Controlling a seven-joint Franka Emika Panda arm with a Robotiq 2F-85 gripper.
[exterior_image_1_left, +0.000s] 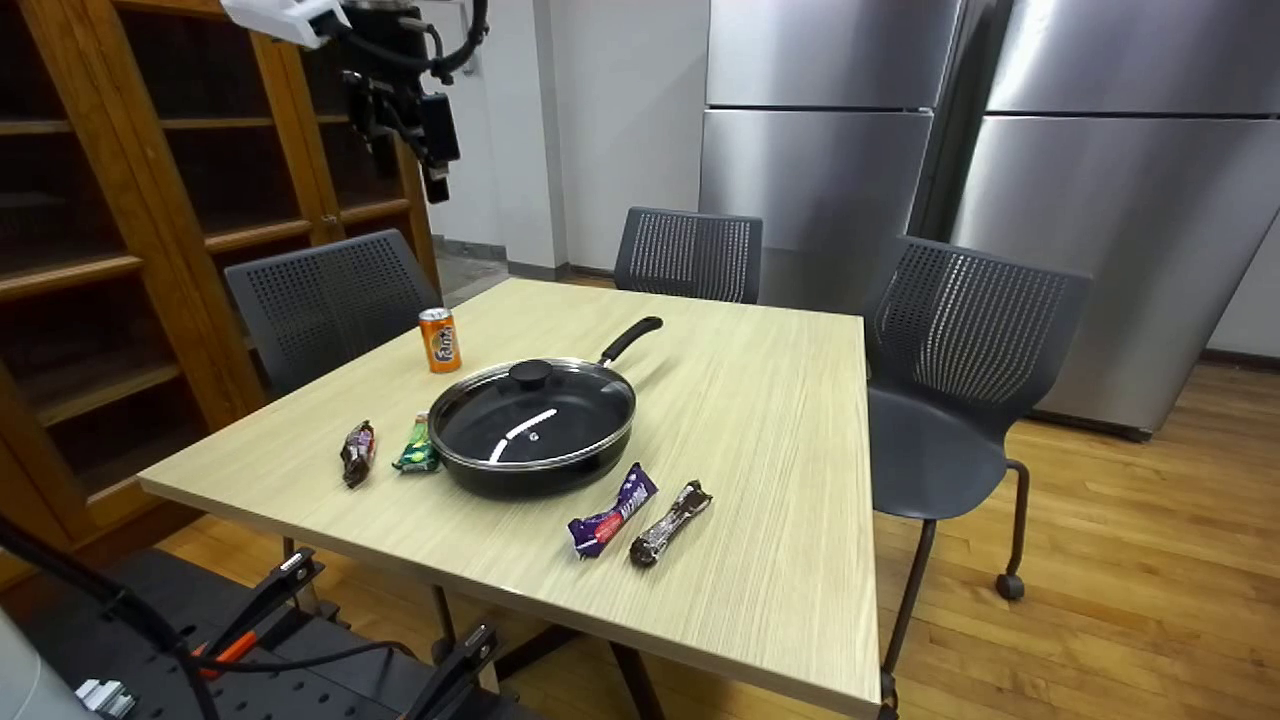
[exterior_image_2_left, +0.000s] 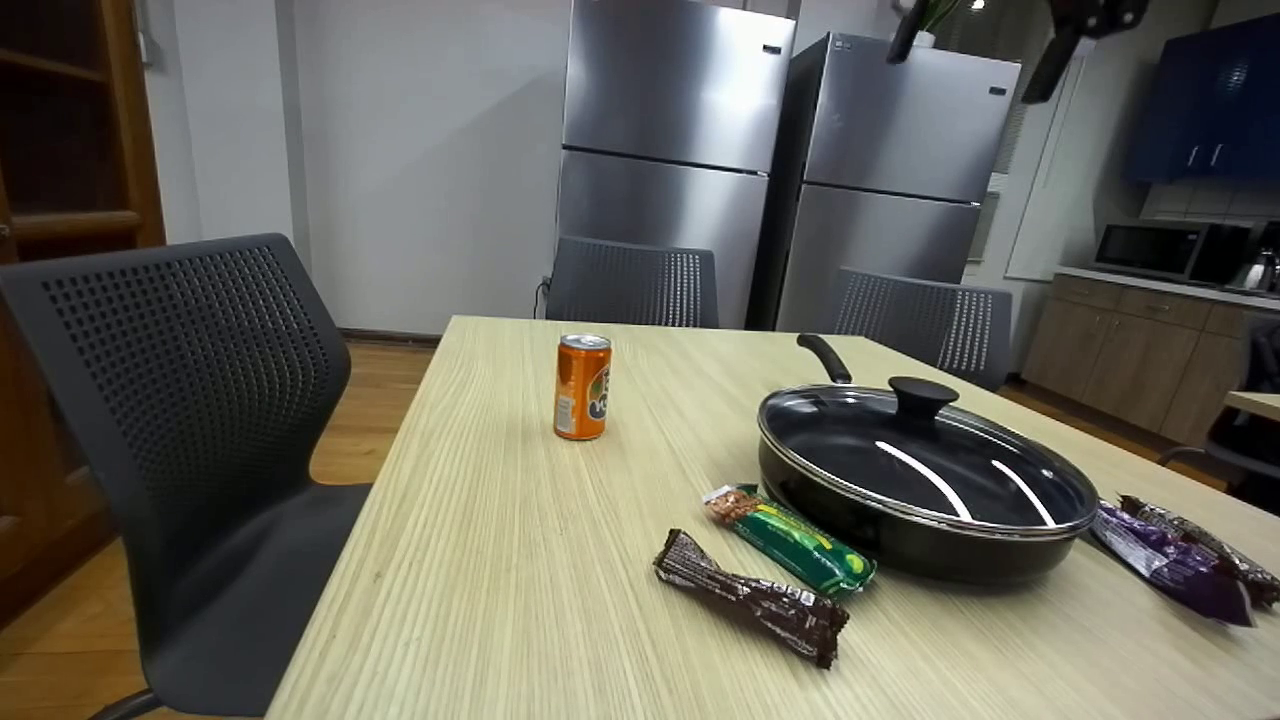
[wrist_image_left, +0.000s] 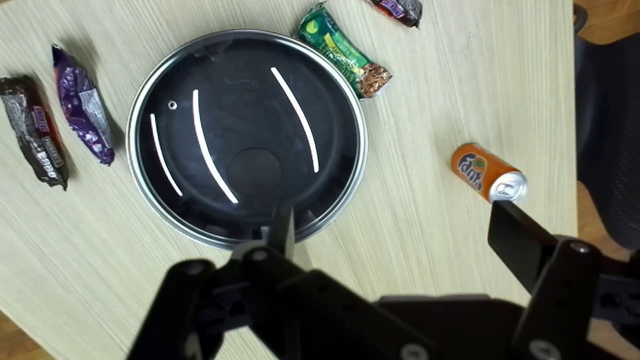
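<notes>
Hovering well above a pale wood-grain table (exterior_image_1_left: 760, 400), a black two-fingered robot gripper (wrist_image_left: 392, 220) shows its jaws wide apart; below, a cylindrical orange metal Fanta can (wrist_image_left: 477, 167) stands upright near a round, glass-lidded black frying pan (exterior_image_1_left: 535, 430).

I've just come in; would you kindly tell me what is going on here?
The robot's gripper hangs open above the table, holding nothing. On the table stand a lidded black pan and an upright orange Fanta can. Four wrapped bars lie near the pan, two to each side.
</notes>
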